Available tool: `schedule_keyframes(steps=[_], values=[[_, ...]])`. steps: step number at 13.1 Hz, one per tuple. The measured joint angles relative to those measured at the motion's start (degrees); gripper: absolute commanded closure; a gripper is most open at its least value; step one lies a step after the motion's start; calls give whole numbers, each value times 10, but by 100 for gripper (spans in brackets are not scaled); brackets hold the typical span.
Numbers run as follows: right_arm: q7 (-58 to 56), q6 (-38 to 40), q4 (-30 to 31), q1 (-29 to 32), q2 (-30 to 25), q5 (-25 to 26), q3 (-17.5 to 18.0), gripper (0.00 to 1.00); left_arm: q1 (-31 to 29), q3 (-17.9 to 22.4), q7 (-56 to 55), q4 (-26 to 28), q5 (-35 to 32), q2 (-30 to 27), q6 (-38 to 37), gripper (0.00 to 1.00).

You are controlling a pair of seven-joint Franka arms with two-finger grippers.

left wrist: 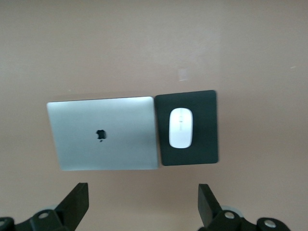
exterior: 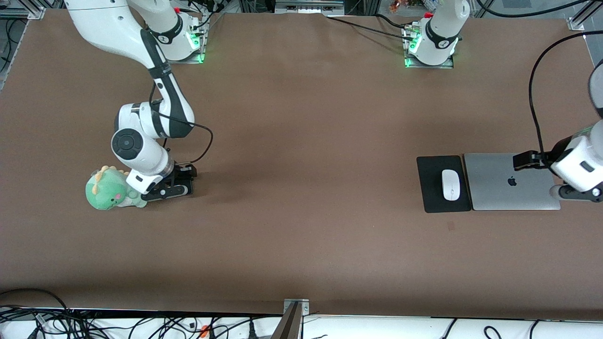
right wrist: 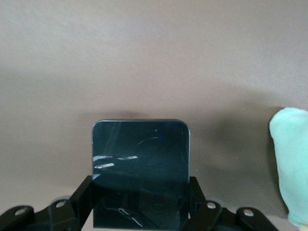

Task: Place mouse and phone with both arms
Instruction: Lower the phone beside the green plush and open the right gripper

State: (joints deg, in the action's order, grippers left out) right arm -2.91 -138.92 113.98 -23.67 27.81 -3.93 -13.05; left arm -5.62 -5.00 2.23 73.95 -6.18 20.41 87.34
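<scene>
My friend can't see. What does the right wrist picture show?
The right gripper holds a black phone between its fingers, low over the brown table. A pale green plush toy sits beside it.

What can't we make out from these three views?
- Black glossy slab phone: hidden in the front view under the right gripper; its near end is cut off in the right wrist view.
- Left arm: partly cut off by the front view's edge.
- Green plush dinosaur: partly covered by the right arm in front view.
</scene>
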Motion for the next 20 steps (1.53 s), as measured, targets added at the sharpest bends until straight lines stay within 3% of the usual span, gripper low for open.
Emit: schedule_keyframes(steps=[2, 4, 7, 9, 10, 11, 12, 18, 20], values=[[0, -34, 23, 1, 0, 0, 2, 43, 10, 27, 6, 10, 10, -20, 7, 0], [0, -56, 39, 5, 0, -1, 2, 43, 36, 62, 8, 73, 13, -66, 51, 0], [0, -72, 45, 20, 5, -13, 2, 42, 54, 73, 6, 178, 18, -145, 109, 0], [0, -86, 46, 27, 15, -39, 2, 42, 63, 83, 5, 219, 19, -177, 136, 0], [0, -91, 46, 27, 22, -52, 2, 37, 64, 85, 5, 228, 19, -183, 141, 0], [0, -95, 46, 27, 26, -60, 2, 15, 65, 86, 6, 232, 19, -186, 140, 0], [0, -96, 45, 27, 26, -63, 2, 0, 65, 86, 6, 233, 19, -186, 135, 0], [2, -93, 25, 26, 1, -64, 7, 0, 69, 87, 77, 226, 19, -187, 100, 0], [16, -20, 1, 23, -36, -64, 12, 0, 67, 88, 81, 225, 19, -187, 99, 0]])
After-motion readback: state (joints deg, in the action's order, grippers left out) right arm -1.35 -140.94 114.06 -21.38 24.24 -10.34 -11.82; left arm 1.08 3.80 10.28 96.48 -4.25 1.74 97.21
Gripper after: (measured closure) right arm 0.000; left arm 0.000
